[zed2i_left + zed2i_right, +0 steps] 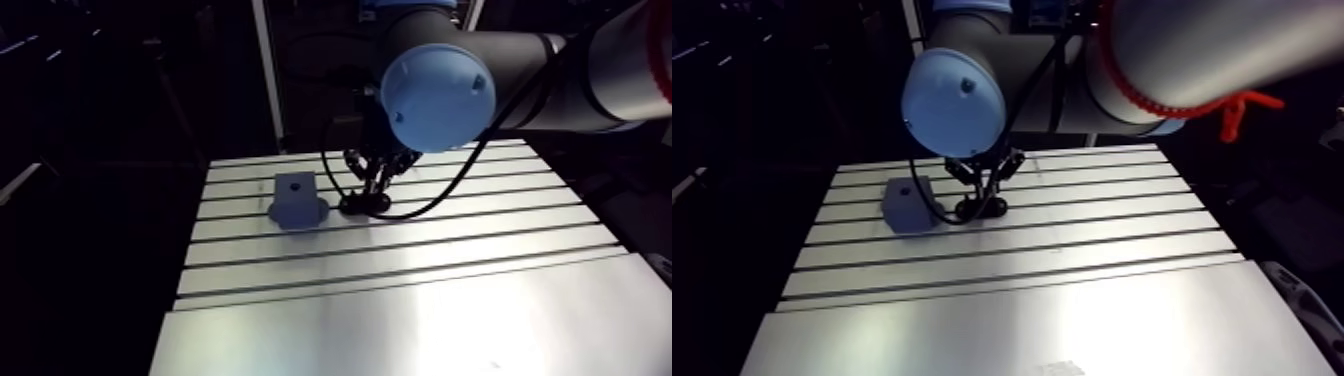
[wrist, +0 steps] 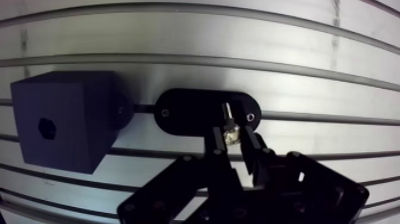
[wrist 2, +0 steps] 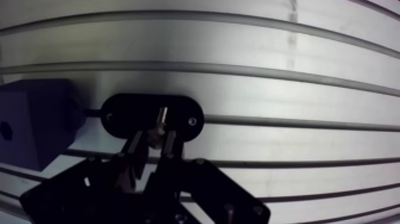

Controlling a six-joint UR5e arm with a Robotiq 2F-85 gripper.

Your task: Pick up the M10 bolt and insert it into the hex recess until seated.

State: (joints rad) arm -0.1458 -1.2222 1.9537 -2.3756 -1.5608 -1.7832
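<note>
In the wrist view my gripper (image 2: 232, 136) is shut on the M10 bolt (image 2: 230, 126). Its metal head is pinched between the two fingertips and the shank points ahead, over a black oval plate (image 2: 205, 111) on the table. Beside the plate, off to one side of the gripper, stands a dark block (image 2: 62, 119) with a hex recess (image 2: 46, 127) in the face that I see. In the arm view the gripper (image 1: 376, 185) hangs low over the black plate (image 1: 364, 204), and the block (image 1: 295, 198) sits just to its left.
The slotted aluminium table (image 1: 400, 290) stretches wide toward the front, with parallel grooves running across it. A black cable (image 1: 450, 185) loops down from the arm beside the gripper. The table's edges drop off into darkness on the left and right.
</note>
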